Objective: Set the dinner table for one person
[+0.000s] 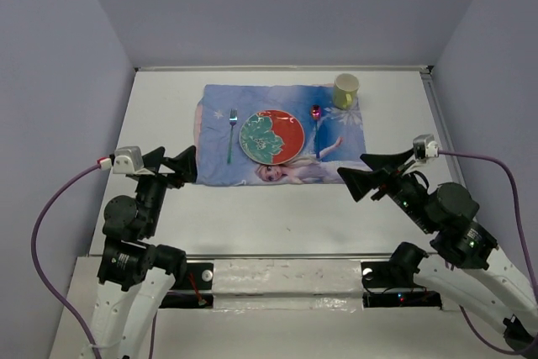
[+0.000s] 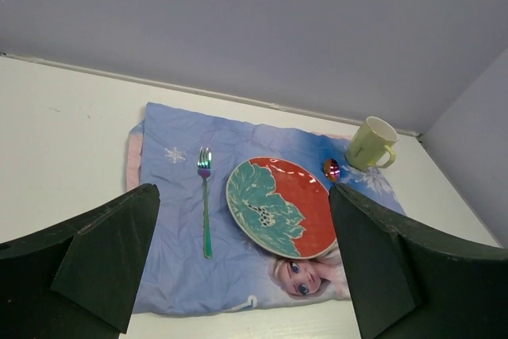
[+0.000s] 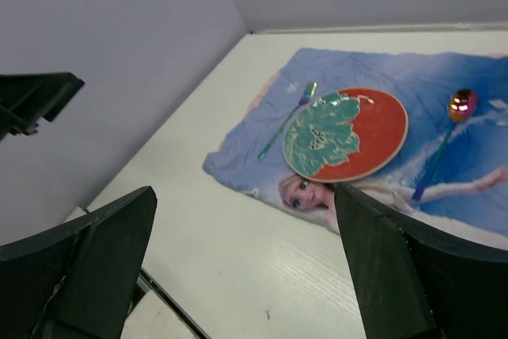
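The dinner table (image 1: 277, 216) is a plain off-white top. A blue princess placemat (image 1: 218, 136) lies at its far middle. On it sits a red and teal plate (image 1: 271, 137), with a fork (image 1: 231, 136) to its left and a spoon (image 1: 317, 119) to its right. A yellow-green mug (image 1: 345, 90) stands at the mat's far right corner. My left gripper (image 1: 176, 166) hovers open at the mat's near left corner, holding nothing. My right gripper (image 1: 353, 167) is open and empty at the mat's near right corner. Both wrist views look between spread fingers at the plate (image 2: 278, 206) (image 3: 345, 134).
Pale walls (image 1: 67, 56) enclose the table on the left, back and right. A taped strip (image 1: 277, 275) runs along the near edge between the arm bases. Purple cables (image 1: 50, 208) loop beside each arm.
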Available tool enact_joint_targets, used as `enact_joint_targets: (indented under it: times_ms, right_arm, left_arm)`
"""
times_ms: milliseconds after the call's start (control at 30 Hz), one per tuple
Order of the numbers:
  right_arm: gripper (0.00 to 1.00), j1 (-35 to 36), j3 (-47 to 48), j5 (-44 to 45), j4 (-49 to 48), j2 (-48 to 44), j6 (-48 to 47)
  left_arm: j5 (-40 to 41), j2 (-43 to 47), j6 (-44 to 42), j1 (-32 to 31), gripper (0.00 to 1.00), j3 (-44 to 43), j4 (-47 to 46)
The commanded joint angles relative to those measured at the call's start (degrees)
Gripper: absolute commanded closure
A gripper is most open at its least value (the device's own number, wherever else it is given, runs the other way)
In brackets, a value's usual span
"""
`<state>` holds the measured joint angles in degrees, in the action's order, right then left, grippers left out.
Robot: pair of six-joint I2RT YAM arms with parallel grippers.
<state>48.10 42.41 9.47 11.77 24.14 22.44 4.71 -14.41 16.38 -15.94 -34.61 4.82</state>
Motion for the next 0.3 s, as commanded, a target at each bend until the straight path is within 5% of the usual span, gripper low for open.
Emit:
enact_joint_targets:
  times_ms: [0, 267]
  right_arm:
    - [0.00, 0.4, -2.2, 3.9, 3.4, -3.4, -1.1]
    - [0.00, 0.4, 3.2, 4.9, 5.3, -4.5, -4.1]
  left_arm:
    - [-1.5, 0.1, -1.4, 0.5, 0.01, 0.7, -3.7]
    - [-1.5, -0.7, -1.3, 0.5, 0.01, 0.2, -3.9]
